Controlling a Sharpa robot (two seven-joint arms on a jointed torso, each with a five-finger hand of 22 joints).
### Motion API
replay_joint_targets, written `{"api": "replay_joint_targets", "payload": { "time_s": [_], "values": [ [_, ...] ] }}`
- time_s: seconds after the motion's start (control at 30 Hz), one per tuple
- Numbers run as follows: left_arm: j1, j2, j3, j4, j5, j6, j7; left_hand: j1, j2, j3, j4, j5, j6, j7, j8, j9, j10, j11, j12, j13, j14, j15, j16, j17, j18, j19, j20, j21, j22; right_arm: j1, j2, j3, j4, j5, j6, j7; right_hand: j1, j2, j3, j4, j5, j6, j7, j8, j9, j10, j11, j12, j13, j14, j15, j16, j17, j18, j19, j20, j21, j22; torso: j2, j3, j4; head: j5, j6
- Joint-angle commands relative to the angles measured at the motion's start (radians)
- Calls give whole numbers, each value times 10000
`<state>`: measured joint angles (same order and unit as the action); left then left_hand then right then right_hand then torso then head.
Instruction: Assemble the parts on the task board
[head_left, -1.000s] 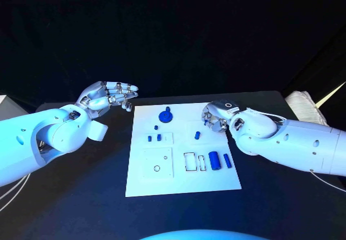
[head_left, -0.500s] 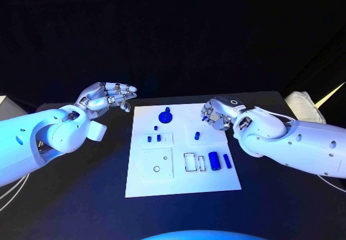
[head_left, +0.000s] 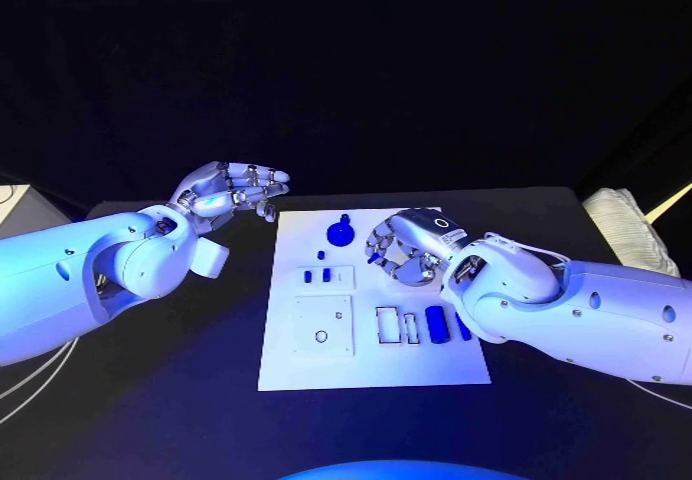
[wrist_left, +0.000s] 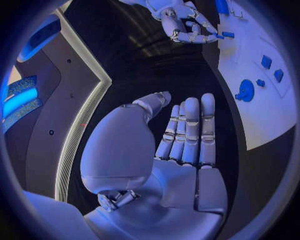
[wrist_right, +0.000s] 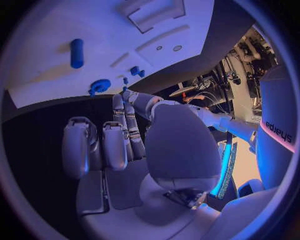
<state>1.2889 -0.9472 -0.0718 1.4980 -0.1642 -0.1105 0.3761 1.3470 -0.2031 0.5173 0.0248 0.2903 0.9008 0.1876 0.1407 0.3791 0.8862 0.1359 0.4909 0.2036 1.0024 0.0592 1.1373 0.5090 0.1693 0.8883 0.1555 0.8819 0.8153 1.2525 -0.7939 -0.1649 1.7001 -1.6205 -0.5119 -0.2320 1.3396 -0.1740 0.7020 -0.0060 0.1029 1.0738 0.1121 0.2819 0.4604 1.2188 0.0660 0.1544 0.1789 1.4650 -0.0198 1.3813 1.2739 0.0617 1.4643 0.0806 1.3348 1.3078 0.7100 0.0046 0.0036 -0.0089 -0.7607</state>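
The white task board (head_left: 368, 365) lies mid-table. At its far end stands a round blue part (head_left: 340, 234) (wrist_left: 245, 91) (wrist_right: 100, 85); two small blue parts (head_left: 317, 274) lie near the left, and a blue cylinder (head_left: 436, 323) (wrist_right: 77, 52) lies near the right. My right hand (head_left: 408, 246) (wrist_left: 184, 25) (wrist_right: 125, 145) hovers over the board's far middle with its fingers curled; a bit of blue (head_left: 378, 257) shows at its fingertips, and I cannot tell whether they hold it. Off the board's far left corner my left hand (head_left: 231, 190) (wrist_left: 181, 145) is raised, fingers straight, holding nothing.
A raised square plate (head_left: 323, 325) with a ring mark and narrow slots (head_left: 389, 325) sit on the board's near half. A pale bundle (head_left: 627, 225) lies at the table's right edge and a white box (head_left: 15, 205) at the far left. Cables (head_left: 29, 385) hang at the left.
My right hand has moved left across the board's far half and now covers the spot where a small blue part lay. The left hand has hardly moved.
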Motion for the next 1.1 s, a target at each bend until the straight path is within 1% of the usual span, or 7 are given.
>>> {"api": "replay_joint_targets", "payload": {
  "time_s": [0.03, 0.07, 0.23, 0.47, 0.67, 0.87, 1.1],
  "values": [
    [4, 67, 9, 23, 98, 40, 47, 17, 72, -56, 16, 4, -22, 64, -53, -15, -57, -20, 24, -16, -36, 22, -70, -9, 146, 92, 11, -35, -14, -81, 244, -53, 82, -73, 322, 173, -43, 30, 18, -28, 68, 23, 28, 58, 10, 263, -174, -49, 2, 468, -91, -34, -16, -125, 334, -72, -16, 1339, 2, -14, 0, 142, -54],
    [4, 82, 9, 25, 102, 45, 44, 17, 72, -56, 16, 4, -22, 64, -53, -15, -57, -20, 24, -16, -36, 22, -70, -9, 146, 92, 11, -35, -14, -124, 330, -73, 79, -89, 383, 174, -43, 30, 18, -28, 68, 23, 28, 58, 10, 263, -174, -49, 2, 468, -91, -34, -16, -125, 334, -72, -16, 1339, 8, -24, 21, 183, -56],
    [6, 152, 8, 41, 109, 57, 35, 20, 73, -57, 16, 4, -18, 62, -51, -14, -60, -20, 25, -16, -36, 22, -71, -10, 147, 94, 12, -38, -17, -423, 719, -174, -47, -126, 484, 254, -45, 33, 28, -42, 79, 16, 34, 57, 20, 271, -171, -64, -3, 468, -91, -31, -11, -126, 335, -73, -9, 1344, 23, -29, 15, 323, -98],
    [7, 196, 8, 60, 112, 44, 39, 20, 73, -57, 16, 4, -18, 62, -51, -14, -60, -20, 25, -16, -36, 22, -71, -10, 147, 94, 12, -38, -17, -701, 1033, -253, -223, -162, 740, 259, -47, 34, 34, -53, 88, 10, 42, 56, 27, 278, -168, -74, -7, 466, -92, -37, -20, -119, 325, -74, -43, 1326, 28, 0, 7, 439, -182],
    [9, 215, 8, 70, 117, 43, 39, 29, 74, -60, 14, 4, -6, 59, -45, -11, -67, -20, 27, -17, -36, 22, -73, -13, 147, 100, 13, -47, -24, -795, 1220, -292, -354, -250, 1085, 127, -49, 34, 37, -59, 92, 6, 46, 55, 31, 279, -165, -81, -10, 462, -92, -48, -37, -117, 322, -75, -52, 1322, 25, -14, 9, 502, -223],
    [10, 230, 8, 67, 120, 51, 29, 29, 74, -60, 14, 4, -6, 59, -45, -11, -67, -20, 27, -17, -36, 22, -73, -13, 147, 100, 13, -47, -24, -843, 1338, -311, -406, -366, 1260, -7, -49, 34, 37, -59, 92, 6, 46, 55, 31, 279, -165, -81, -10, 462, -92, -48, -37, -117, 322, -75, -52, 1322, 31, 12, 8, 570, -306],
    [11, 234, 8, 67, 124, 52, 19, 33, 74, -65, 16, 3, 5, 57, -39, -9, -71, -20, 31, -17, -37, 23, -76, -15, 147, 104, 14, -56, -31, -871, 1420, -341, -414, -468, 1566, -106, -55, 36, 42, -70, 98, -4, 54, 53, 40, 283, -161, -96, -15, 461, -90, -49, -39, -116, 320, -75, -56, 1322, 32, 0, -10, 605, -357]
  ]
}}
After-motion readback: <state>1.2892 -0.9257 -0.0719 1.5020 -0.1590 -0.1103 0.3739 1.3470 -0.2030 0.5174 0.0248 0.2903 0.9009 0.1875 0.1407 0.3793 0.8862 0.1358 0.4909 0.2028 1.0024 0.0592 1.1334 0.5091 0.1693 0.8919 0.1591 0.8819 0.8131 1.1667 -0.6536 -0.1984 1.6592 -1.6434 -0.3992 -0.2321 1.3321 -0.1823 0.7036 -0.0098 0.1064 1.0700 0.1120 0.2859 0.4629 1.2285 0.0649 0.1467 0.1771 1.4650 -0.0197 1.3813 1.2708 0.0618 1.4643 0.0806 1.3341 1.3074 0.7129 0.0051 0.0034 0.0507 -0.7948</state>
